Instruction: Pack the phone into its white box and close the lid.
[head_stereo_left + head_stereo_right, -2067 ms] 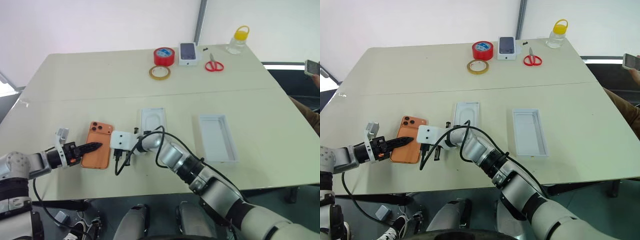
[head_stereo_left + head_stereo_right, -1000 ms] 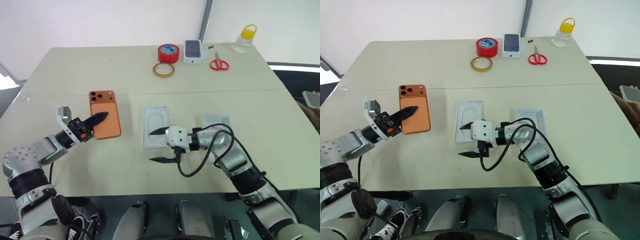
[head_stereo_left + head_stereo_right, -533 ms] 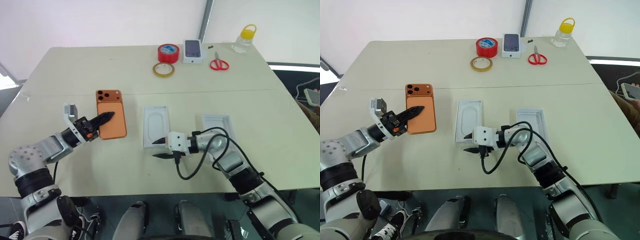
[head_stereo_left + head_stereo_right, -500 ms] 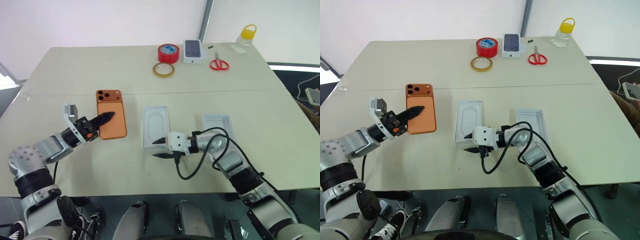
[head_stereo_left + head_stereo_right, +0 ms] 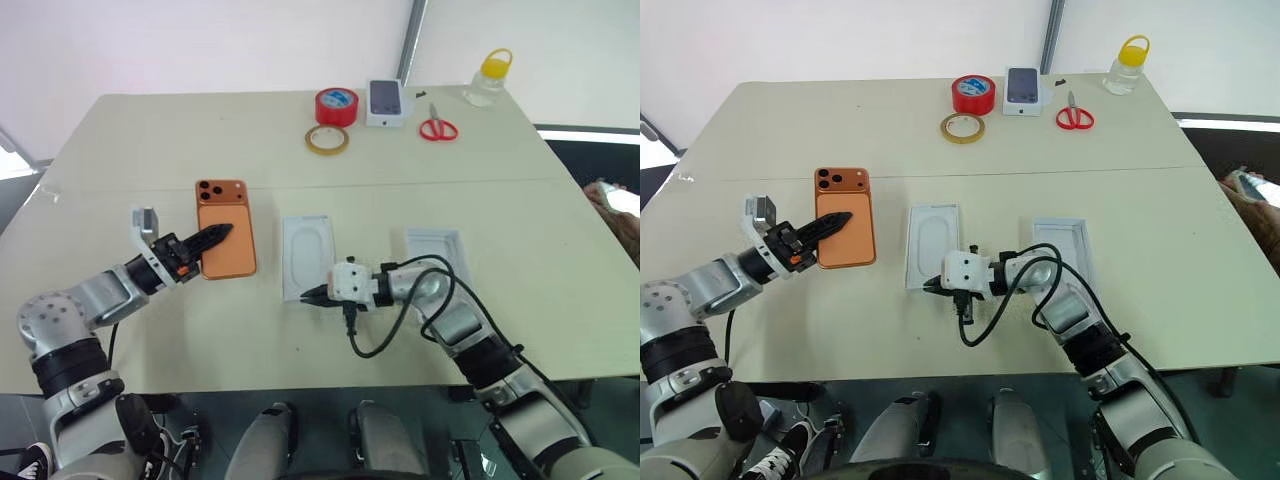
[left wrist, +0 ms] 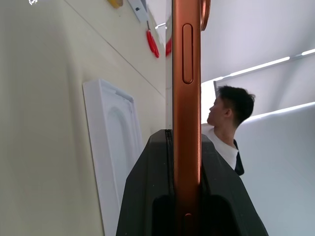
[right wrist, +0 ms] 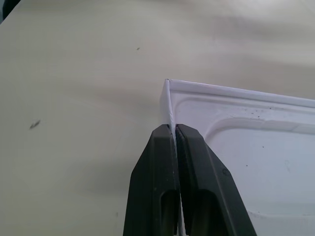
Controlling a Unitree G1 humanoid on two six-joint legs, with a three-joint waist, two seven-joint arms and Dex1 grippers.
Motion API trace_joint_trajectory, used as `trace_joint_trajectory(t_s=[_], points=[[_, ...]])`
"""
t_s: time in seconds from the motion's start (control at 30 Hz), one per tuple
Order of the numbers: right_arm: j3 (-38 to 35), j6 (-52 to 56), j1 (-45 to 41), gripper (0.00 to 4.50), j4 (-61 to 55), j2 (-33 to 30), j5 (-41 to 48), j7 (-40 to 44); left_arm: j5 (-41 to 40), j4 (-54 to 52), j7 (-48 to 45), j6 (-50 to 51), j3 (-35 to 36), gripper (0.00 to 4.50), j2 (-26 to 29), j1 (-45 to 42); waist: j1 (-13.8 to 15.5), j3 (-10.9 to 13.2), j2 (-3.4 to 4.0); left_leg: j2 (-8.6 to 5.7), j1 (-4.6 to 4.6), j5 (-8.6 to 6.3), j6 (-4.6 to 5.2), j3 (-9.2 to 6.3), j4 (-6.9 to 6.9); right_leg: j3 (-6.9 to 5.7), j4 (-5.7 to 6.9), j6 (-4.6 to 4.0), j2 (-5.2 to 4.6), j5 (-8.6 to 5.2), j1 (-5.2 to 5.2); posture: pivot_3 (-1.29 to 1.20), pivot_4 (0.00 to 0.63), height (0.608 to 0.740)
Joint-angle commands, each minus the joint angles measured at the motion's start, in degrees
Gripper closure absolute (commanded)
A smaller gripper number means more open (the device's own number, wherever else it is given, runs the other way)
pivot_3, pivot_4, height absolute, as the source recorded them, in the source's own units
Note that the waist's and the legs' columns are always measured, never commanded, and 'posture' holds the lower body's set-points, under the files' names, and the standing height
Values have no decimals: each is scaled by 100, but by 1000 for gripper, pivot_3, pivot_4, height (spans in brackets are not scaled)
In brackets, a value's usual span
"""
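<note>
Two clenched claws: left [image 6: 186, 196] on phone [image 5: 225, 243], right [image 7: 175, 147] seemingly pinching white box [image 7: 246, 142] wall.

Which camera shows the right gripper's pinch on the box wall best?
The right wrist view: the right gripper is shut on the thin near wall of the white box. The eye views show that gripper at the box's near end.

L gripper [image 5: 830, 222] holds the phone [image 5: 845, 231] above the table [image 5: 1160, 230] — camera end away from robot. R gripper [image 5: 932, 287] pinches the white box [image 5: 931, 245] at its near edge — the lid [image 5: 1064, 248] lies just beside.
</note>
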Motion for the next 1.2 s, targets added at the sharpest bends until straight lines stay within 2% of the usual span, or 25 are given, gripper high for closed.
trace_joint_trajectory(t_s=[0.03, 0.27, 0.37, 0.5, 0.67, 0.83, 0.93, 1.07, 1.13, 1.17, 1.2], points=[[127, 380, -178, 4417, -395, 343, -168, -407, -381, -330, 162, -24, 0, 4416, -43, -93, -3, 0, 0, 0, 0, 0, 0, 0, 0, 1, 0, 0, 0, 0, 0, 0, 150, 740], [249, 715, -202, 4417, -449, 423, -411, -641, -384, -375, 283, -212, -233, 4416, -152, -107, 23, 0, -1, -4, 0, 2, -4, 0, 4, 0, 0, 0, -2, 0, 2, 0, 150, 740], [234, 800, -88, 3606, -600, 406, -227, -496, -319, -279, 218, -294, -319, 4416, -124, -119, 10, 0, -1, -3, 0, 2, -4, 0, 3, 0, 0, 0, -1, 0, 1, 0, 150, 740], [65, 739, -59, 1620, -792, 171, -150, -413, -208, -210, 100, -371, -512, 4416, -81, -102, 5, 0, -1, -2, 0, 2, -4, 0, 3, 0, 0, 0, 0, 0, 1, 0, 150, 740], [-585, 1299, -138, 1620, -1082, -7, 442, -432, 125, -22, -107, -574, -854, 4416, -32, -214, 9, 0, -1, -2, 0, 1, -1, 0, 3, 0, 0, 0, 0, 0, 2, 0, 150, 740], [-1049, 1203, -110, 1620, -705, -484, 500, -471, 591, 411, -421, -757, -1379, 4416, -134, -543, 47, 0, -1, -5, 0, 0, 1, 1, 4, 0, -1, 0, -2, 0, 4, 0, 150, 740], [-1118, 1065, 14, 1620, -509, -554, 471, -565, 1054, 703, -661, -1025, -1799, 4416, -235, -713, 66, 0, -1, -5, 0, -1, 2, 3, 4, 0, -2, 0, -3, 0, 5, 0, 150, 740], [-1069, 1000, 76, 1620, -585, -540, 427, -657, 1255, 1014, -947, -1051, -1928, 4416, -256, -870, -19, 0, -1, -2, -1, 2, -2, 5, 1, 2, -1, 0, -1, 0, 0, 0, 150, 740], [-1012, 938, 110, 1554, -609, -537, 368, -709, 1364, 1115, -1080, -1065, -2013, 3506, -256, -959, -15, 0, -1, 0, -1, 2, -2, 6, 2, 3, 2, 0, 2, 0, -2, 0, 150, 740], [-1013, 958, 125, 1554, -623, -515, 389, -727, 1381, 1212, -1105, -1050, -1990, 3275, -275, -1020, -3, 0, -1, 0, -1, 2, -1, 5, 3, 2, 4, 0, 2, 0, -1, 0, 150, 740], [-1009, 982, 137, 1554, -643, -494, 408, -741, 1430, 1285, -1134, -1063, -1991, 2732, -280, -1064, 6, 0, -1, 0, -1, 2, -1, 5, 4, 1, 4, 0, 2, 0, 0, 0, 150, 740]])
